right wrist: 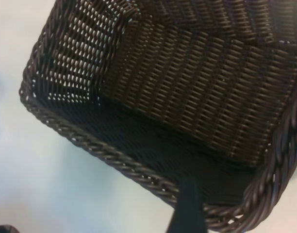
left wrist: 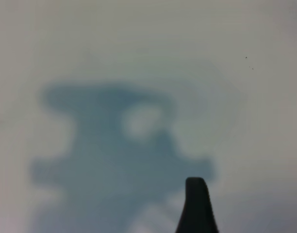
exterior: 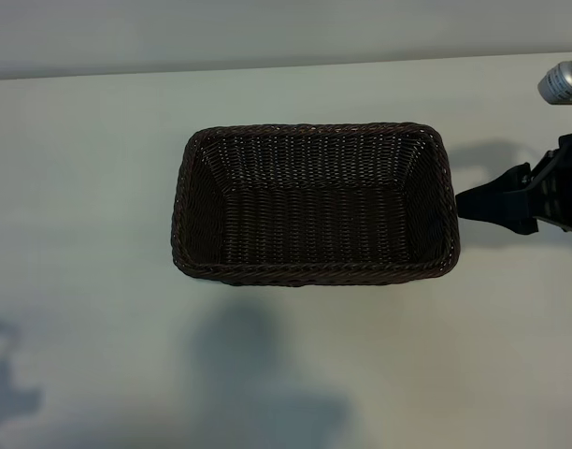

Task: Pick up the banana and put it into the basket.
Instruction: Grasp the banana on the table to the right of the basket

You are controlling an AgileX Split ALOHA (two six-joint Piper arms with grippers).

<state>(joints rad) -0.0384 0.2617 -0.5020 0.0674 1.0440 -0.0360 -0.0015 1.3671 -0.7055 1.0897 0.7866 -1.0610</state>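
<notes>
The dark-brown wicker basket (exterior: 314, 274) stands in the middle of the pale table, and its inside is empty. The banana is out of view in every frame. My right gripper (exterior: 473, 204) hovers just off the basket's right end, pointing at it and open. In the right wrist view one black finger (right wrist: 189, 199) crosses the braided rim (right wrist: 114, 158), and nothing lies beside it. The left arm is outside the exterior view. Its wrist view shows one black finger (left wrist: 196, 204) above bare table, over the gripper's own blurred shadow, holding nothing.
The table (exterior: 90, 187) is pale and plain, and its far edge (exterior: 267, 65) meets a grey wall. A silver part of the right arm (exterior: 562, 82) shows at the upper right. Soft shadows (exterior: 258, 383) lie along the table's near side.
</notes>
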